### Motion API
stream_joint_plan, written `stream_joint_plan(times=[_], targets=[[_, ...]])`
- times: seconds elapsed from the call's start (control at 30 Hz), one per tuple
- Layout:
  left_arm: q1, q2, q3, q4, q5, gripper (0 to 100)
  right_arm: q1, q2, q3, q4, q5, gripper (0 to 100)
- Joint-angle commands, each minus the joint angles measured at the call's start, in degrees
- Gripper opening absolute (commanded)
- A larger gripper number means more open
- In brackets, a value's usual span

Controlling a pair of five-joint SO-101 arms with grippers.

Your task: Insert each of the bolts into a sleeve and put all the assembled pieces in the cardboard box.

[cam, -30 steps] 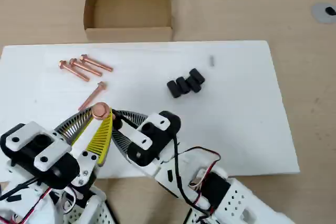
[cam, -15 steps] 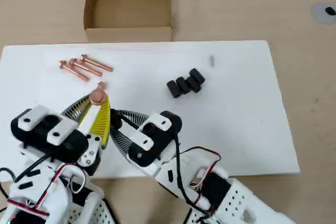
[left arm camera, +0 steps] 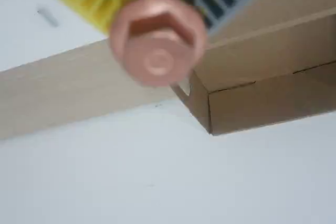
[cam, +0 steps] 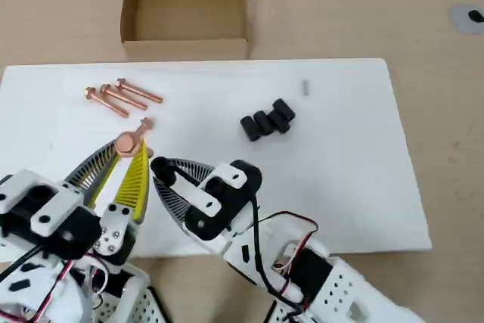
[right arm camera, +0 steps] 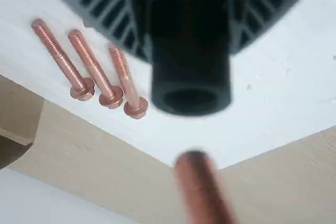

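Two grippers, high view: the left gripper [cam: 125, 149] and right gripper [cam: 160, 168] sit at the lower left of the frame, tips near each other over the white sheet [cam: 340, 187].
Left jaws, high view: closed on the held bolt [cam: 126, 144], whose head shows between the yellow finger [cam: 134, 179] and grey finger [cam: 94, 168].
Right jaws, high view: tips drawn close together; their load is hard to make out.
Loose bolts, high view: three bolts [cam: 121, 96] lie side by side at upper left; a single bolt [cam: 146, 123] lies just above the left gripper's tips.
Spare sleeves [cam: 268, 121], high view: clustered at centre, well apart from both grippers.
Cardboard box [cam: 185, 49], high view: top of frame, beyond the sheet.
Left wrist view: the held bolt's shank is clamped between both fingers, with a box corner behind.
Right wrist view: the held sleeve [right arm camera: 191, 51] is pinched between the black fingers [right arm camera: 94, 3], open end outward. The held bolt's tip is near that opening, not inside.
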Motion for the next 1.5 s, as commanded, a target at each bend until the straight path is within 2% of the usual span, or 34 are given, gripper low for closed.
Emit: stream_joint_plan(times=[0.0,0.2,0.37,0.53,1.0,1.47], targets=[[-0.8,0.0,-2.6,0.6,0.6,1,-0.6,0.1,-1.9,-1.5,0.5,0.9],[0.6,0.0,-2.6,0.2,5.5,1,-0.6,0.1,-1.8,-1.5,0.5,0.9],[5.4,0.0,-2.6,0.2,5.6,1,-0.6,0.1,-1.8,-1.5,0.5,0.9],[6.1,0.0,-2.5,0.6,5.6,1,-0.6,0.1,-1.8,-1.5,0.5,0.9],[6.0,0.0,-2.1,0.7,0.4,1,-0.6,0.1,-1.8,-1.5,0.5,0.9],[6.1,0.1,-2.5,4.7,0.3,1,-0.6,0.1,-1.7,-1.5,2.5,0.9]])
